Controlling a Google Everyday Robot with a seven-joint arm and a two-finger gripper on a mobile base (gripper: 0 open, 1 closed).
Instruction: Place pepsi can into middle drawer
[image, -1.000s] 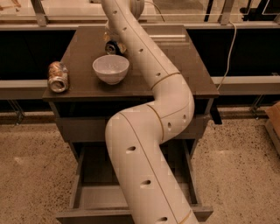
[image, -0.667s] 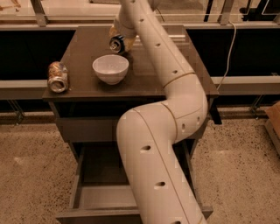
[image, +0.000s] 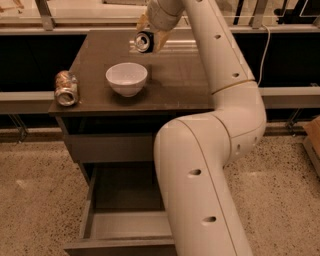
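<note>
The gripper (image: 149, 36) is clamped around the pepsi can (image: 144, 42), holding it on its side, well above the cabinet top (image: 185, 82). A white bowl (image: 126, 78) sits near the gripper's lower left. The open middle drawer (image: 125, 226) lies far below.

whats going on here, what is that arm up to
The robot's hand holds the pepsi can over the back of the cabinet top. The middle drawer below is pulled open, and the can is not in it yet. A white bowl and a tan can on its side rest on the top.
</note>
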